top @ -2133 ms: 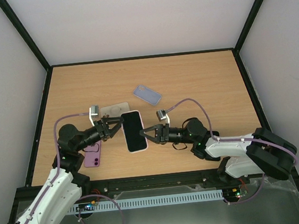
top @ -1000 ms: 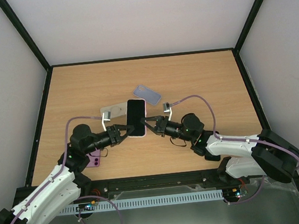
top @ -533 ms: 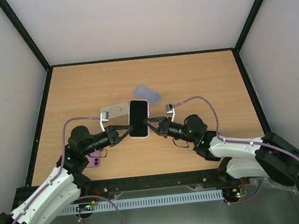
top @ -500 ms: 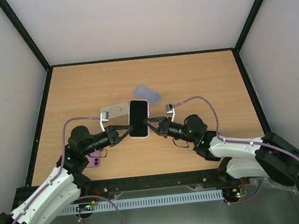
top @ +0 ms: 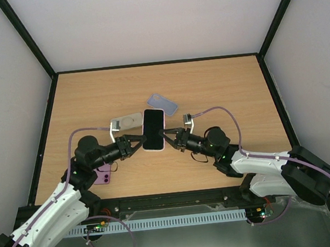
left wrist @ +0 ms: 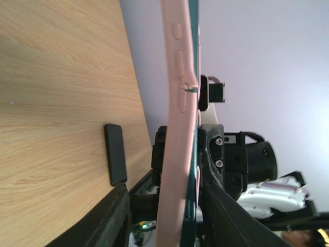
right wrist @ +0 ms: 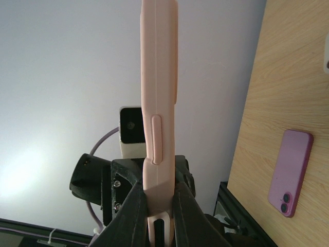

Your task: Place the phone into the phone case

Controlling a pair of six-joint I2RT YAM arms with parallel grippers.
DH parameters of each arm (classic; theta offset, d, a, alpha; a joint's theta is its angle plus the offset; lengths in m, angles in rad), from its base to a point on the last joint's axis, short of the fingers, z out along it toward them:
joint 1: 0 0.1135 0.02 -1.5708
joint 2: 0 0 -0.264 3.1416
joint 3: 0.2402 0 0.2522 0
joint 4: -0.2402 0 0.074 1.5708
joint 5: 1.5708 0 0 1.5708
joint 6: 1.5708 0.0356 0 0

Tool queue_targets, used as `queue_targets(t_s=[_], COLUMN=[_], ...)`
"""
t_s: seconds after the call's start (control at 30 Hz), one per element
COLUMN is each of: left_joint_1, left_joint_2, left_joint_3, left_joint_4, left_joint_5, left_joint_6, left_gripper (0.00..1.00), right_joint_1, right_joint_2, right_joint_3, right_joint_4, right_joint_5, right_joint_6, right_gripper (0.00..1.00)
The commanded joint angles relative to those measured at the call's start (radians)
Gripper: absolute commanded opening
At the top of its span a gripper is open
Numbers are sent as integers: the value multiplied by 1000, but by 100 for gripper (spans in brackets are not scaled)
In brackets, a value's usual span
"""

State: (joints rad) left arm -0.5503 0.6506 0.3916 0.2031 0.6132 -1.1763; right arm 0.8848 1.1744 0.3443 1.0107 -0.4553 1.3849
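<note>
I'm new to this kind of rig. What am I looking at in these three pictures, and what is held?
Two robot arms sit at the near edge of a wooden table. One picture looks down from above; the other two come from cameras on the wrists. The right hand is shut on one edge of a pink-edged phone with a black screen, held above the table. The left hand straddles the opposite edge, apparently open. On the table lie a beige phone case, a pale blue phone case and a purple phone, back up.
</note>
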Motion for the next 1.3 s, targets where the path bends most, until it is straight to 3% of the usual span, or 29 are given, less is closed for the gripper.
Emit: queue_targets(t_s=[0.0,0.1,0.17,0.37,0.57,0.77,0.8,1.0,1.13,1.27], left_joint_1=[6,5,5,5,6,5,5,24,92,156], left_joint_2=[-15,-15,-20,-16,66,103,100,23,1,15], left_joint_3=[-19,-35,-50,-41,130,187,187,152,156,159], left_joint_4=[82,95,118,108,-266,-365,-347,-213,-205,-166], left_joint_5=[32,45,54,65,-23,-66,-56,-37,-14,47], left_joint_6=[-58,-72,-93,-120,109,155,154,114,158,193], left_gripper=[41,42,37,3,3,3,4,42,55,57], right_joint_1=[-2,-1,-1,-1,-2,-2,-1,-2,-2,-2], right_joint_2=[-15,-15,-15,-7,-9,-30,-33,-24,-31,-36], right_joint_3=[1,-7,-12,-15,17,54,55,45,15,-15], right_joint_4=[179,209,213,220,37,-103,-111,4,35,135], right_joint_5=[14,29,40,50,21,-5,-3,-80,-161,-235], right_joint_6=[48,74,80,84,-66,-132,-134,-95,-118,-85], right_gripper=[6,6,6,6,6,6,6,6,6,7])
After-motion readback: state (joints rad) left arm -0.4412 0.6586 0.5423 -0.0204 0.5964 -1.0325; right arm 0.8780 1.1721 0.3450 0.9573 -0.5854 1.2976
